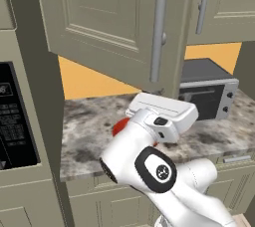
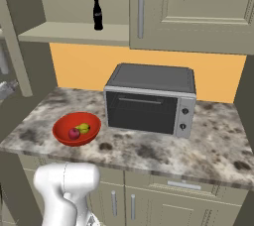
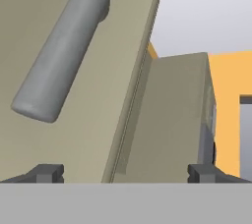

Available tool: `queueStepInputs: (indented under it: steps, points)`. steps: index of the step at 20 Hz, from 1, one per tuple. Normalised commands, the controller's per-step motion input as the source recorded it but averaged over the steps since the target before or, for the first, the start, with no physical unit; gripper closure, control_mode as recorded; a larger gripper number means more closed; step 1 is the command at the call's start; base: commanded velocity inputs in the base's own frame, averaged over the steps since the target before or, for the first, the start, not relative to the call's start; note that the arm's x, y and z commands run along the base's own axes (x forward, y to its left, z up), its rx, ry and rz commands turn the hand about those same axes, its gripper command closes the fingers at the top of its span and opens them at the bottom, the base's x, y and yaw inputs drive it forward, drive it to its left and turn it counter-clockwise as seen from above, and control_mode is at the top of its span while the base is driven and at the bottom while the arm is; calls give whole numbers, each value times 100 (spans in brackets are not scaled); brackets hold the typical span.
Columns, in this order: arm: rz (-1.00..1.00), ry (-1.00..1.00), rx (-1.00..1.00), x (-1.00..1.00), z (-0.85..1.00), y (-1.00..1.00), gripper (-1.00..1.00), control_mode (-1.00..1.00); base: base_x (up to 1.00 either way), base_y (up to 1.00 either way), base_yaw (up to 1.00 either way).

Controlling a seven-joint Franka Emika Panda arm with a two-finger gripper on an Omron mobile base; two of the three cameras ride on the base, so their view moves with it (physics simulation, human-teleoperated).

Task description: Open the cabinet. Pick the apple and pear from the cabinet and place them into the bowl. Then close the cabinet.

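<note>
Red bowl (image 2: 77, 130) on marble worktop (image 2: 149, 148), left of toaster oven (image 2: 149, 98); dark-red apple (image 2: 74, 133) and yellow-green pear (image 2: 83, 128) inside bowl, touching. Cola bottle (image 2: 98, 14) upright on open cabinet shelf (image 2: 74, 32). Cabinet (image 1: 114, 17) left door swung open, bar handle (image 3: 64, 46) close before hand camera. Fingers (image 3: 49, 173) spread wide, released, grasping nothing, near door edge.
</note>
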Motion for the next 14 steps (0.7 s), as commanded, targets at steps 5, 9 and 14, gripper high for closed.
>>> queueStepInputs:
  steps: [5,9,14]
  points:
    - [0,1,0,28,0,-54,-100,-100,0,0,0]
    - [0,4,0,45,0,-48,-100,-100,0,0,0]
    - [0,5,0,40,0,-39,-100,-100,0,0,0]
